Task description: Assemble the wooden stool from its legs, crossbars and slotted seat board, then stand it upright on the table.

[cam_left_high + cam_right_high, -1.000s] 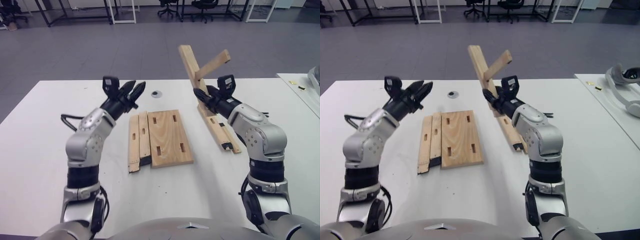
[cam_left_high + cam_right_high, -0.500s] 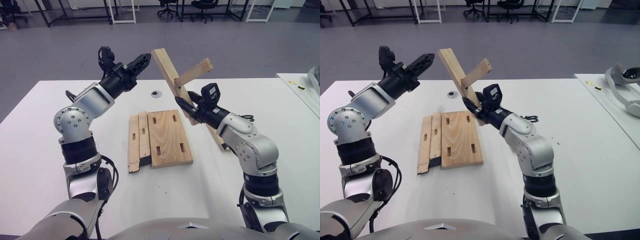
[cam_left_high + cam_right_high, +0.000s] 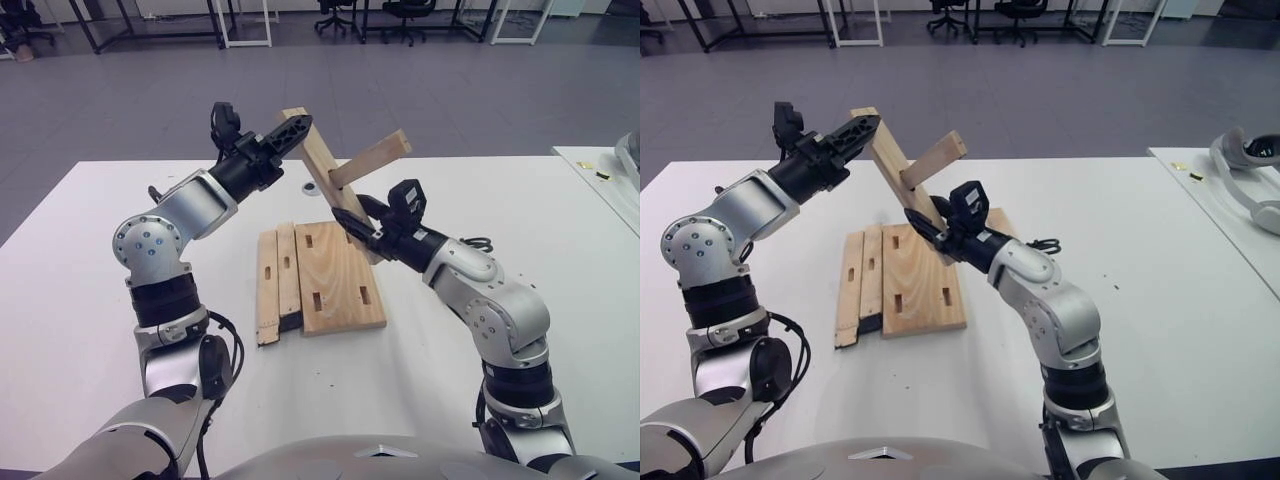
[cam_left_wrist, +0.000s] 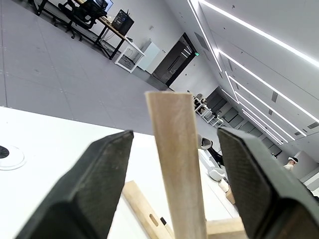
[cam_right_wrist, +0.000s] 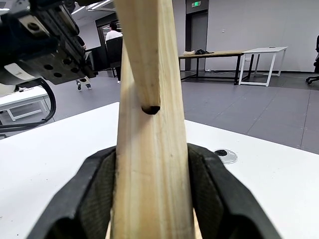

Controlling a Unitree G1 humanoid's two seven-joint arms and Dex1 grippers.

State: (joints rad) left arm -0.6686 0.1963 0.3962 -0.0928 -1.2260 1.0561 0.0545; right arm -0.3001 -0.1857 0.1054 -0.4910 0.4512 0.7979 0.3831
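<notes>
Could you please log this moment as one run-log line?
right tool: shut on leg-crossbar piece | left tool: open around its top end | seat board: flat on table

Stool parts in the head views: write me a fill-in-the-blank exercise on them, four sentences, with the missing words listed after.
1. The right tool is shut on a leg that has a ___ fitted into it.
2. The left tool has its jaws ___ on either side of that leg's top end.
3. The seat board lies flat on the table and shows ___ slots.
4. Two loose pieces lie beside the board on the robot's ___ side.
Missing words: crossbar; open; four; left.
</notes>
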